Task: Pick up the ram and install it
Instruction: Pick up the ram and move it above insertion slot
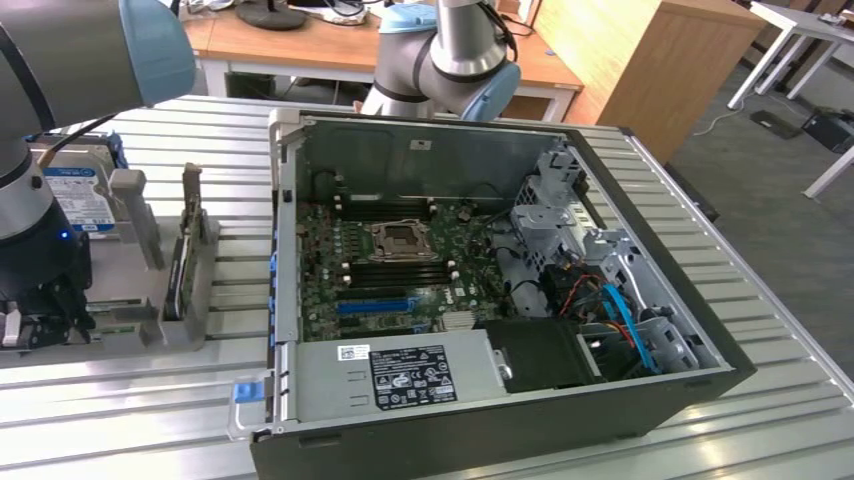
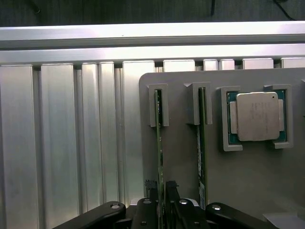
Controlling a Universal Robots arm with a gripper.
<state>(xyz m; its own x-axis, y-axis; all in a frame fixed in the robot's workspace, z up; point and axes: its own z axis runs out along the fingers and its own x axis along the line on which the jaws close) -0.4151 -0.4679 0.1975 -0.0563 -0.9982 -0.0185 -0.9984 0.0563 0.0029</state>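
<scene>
Two rams stand on edge in slots of a grey holder plate (image 2: pixel 181 162). My gripper (image 2: pixel 162 202) straddles the nearer-to-edge ram (image 2: pixel 159 143), a slim green strip, with one dark finger (image 2: pixel 172 195) pressed against each side; the strip still sits in its slot. The other ram (image 2: pixel 202 143) stands alone beside it. In the exterior view my gripper (image 1: pixel 34 322) is low over the holder at the exterior view's left, well apart from the open computer case (image 1: pixel 287 200). Its green motherboard (image 1: pixel 327 265) lies exposed, with dark memory slots (image 1: pixel 395 270) around the processor socket (image 1: pixel 398 240).
A silver processor (image 2: pixel 257 116) rests in a pocket of the holder plate beside the rams. A hard drive with a blue label (image 1: pixel 74 195) stands behind my gripper, and an upright grey bracket (image 1: pixel 187 260) stands between my gripper and the case. Ribbed aluminium table (image 1: pixel 134 400) lies all around.
</scene>
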